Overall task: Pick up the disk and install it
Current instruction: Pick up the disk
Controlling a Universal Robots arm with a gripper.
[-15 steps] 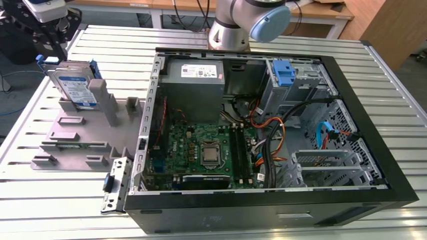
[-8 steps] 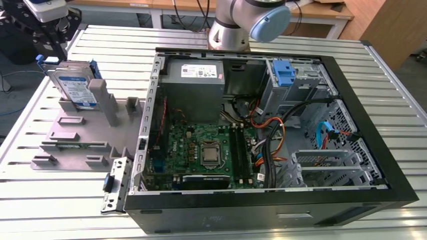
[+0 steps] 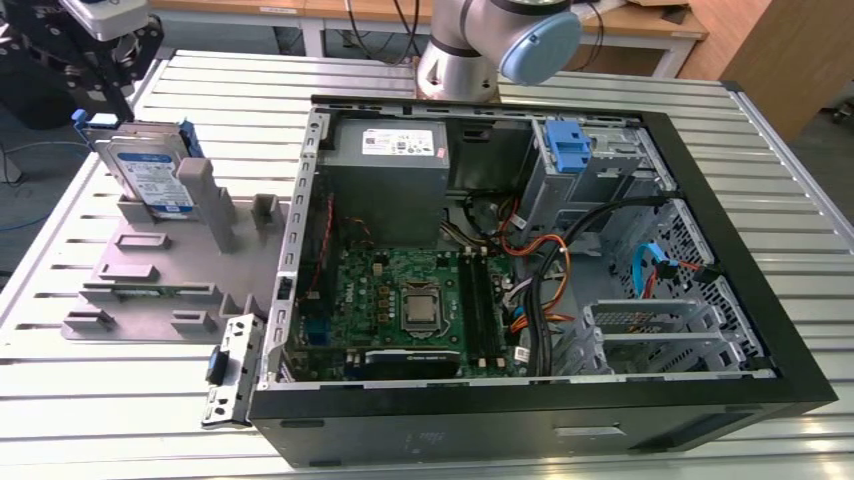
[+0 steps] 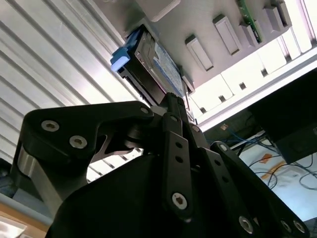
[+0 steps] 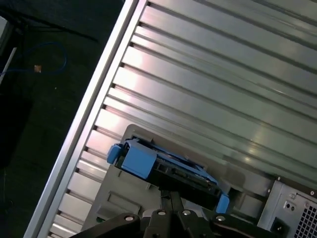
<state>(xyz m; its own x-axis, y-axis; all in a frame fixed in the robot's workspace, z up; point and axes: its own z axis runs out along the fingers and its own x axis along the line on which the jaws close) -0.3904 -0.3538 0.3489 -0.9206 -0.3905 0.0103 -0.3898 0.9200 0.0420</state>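
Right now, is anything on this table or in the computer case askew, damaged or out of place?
Nothing looks damaged or spilled. The disk stands on its edge in the grey holder, leaning a little, with the gripper close above it. Inside the open computer case, a blue cable looks loose.

The disk stands on edge, leaning slightly, slotted in a grey holder at the exterior view's left. Its white-and-blue label faces outward, and black carrier rails with blue end tabs run along its edges.
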